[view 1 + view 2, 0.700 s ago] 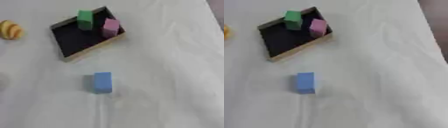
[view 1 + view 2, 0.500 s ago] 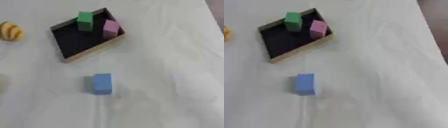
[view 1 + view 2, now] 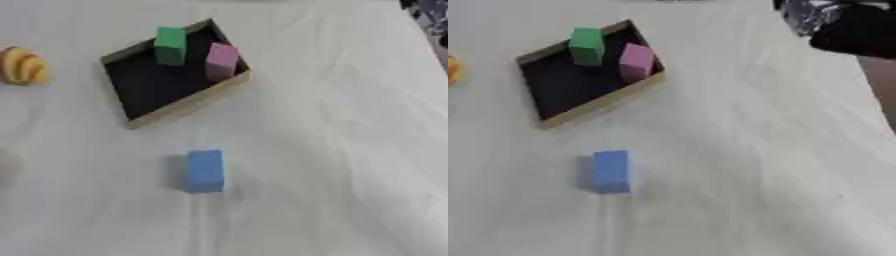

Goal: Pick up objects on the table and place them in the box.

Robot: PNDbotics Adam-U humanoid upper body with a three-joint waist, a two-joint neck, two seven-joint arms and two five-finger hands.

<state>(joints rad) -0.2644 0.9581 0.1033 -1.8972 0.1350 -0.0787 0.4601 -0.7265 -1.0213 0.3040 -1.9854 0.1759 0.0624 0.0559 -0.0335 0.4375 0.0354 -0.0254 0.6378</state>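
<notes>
Our right hand (image 3: pixel 855 31) shows in both eye views, as a dark, blurred mass with a silvery part beside it in the upper right corner, over the bench's far right edge; we cannot tell whether its fingers are straight or curled, and it touches none of the things. Our left hand appears in neither view. Well apart from the right hand, toward the upper left, sits the box (image 3: pixel 140 115), a shallow tray with a black floor and pale wooden walls, turned askew so that one corner points away from us. Inside it, near the far corner, stands the green block (image 3: pixel 170 45), upright, and just beside it, against the right-hand wall, stands the pink block (image 3: pixel 220 60), also upright; the two look close together, though we cannot tell if they touch. The blue block (image 3: pixel 205 170) lies on the bench (image 3: pixel 332 150) on our side of the box, outside it and apart from its near wall. Far to the left, near the edge of the view and level with the box, rests a yellow ridged object (image 3: pixel 21 65), also outside the box. A white cloth with soft creases covers the bench.
</notes>
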